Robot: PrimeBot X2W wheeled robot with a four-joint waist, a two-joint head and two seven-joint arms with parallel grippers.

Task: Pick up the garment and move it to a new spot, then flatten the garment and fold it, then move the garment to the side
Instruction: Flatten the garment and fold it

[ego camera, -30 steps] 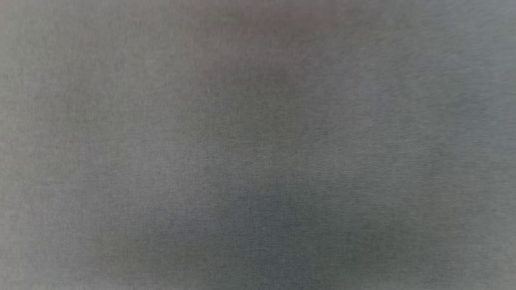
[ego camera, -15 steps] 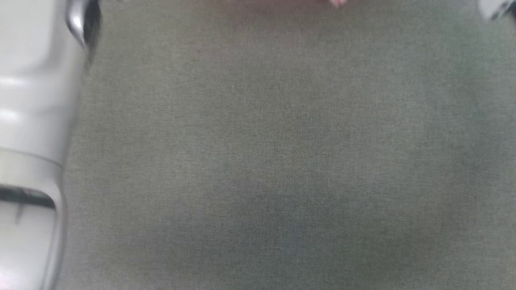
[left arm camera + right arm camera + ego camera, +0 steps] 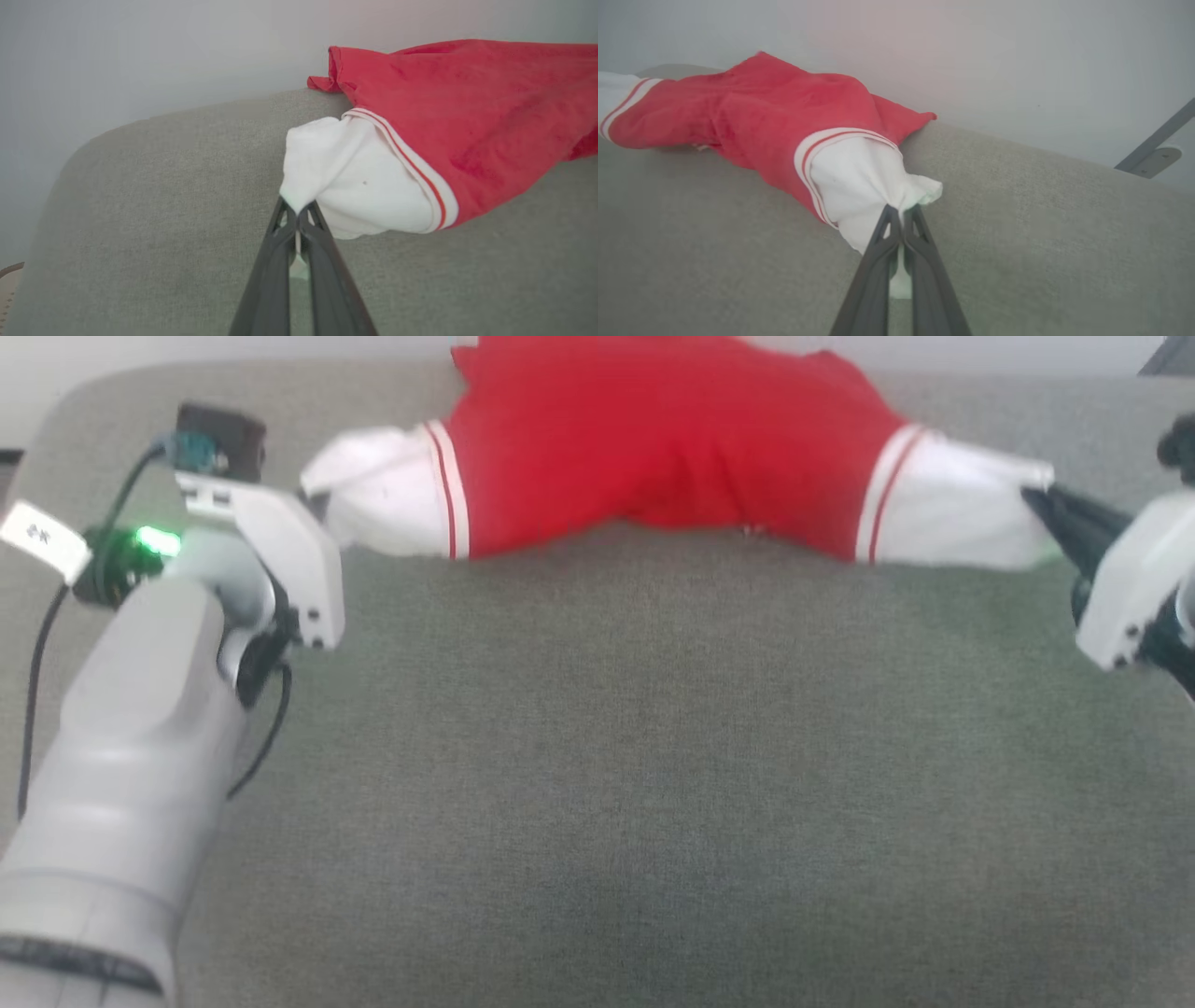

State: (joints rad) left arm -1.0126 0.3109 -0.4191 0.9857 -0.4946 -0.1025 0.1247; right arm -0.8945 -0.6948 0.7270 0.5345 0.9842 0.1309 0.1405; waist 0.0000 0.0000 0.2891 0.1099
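The red shirt (image 3: pixel 672 439) lies at the far edge of the grey cushion (image 3: pixel 653 756), left gripper (image 3: pixel 297 218) and right gripper (image 3: pixel 901 215) each pinching a white sleeve end. Pulling both apart evenly and low should flatten it without bunching

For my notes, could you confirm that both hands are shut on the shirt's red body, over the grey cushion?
Not quite: the left hand and right hand are shut on the shirt's white sleeve ends, not its red body, as both wrist views show.

Soft red cloth garment (image 3: pixel 653 448) on matt, coarse-woven grey upholstery (image 3: pixel 653 756)
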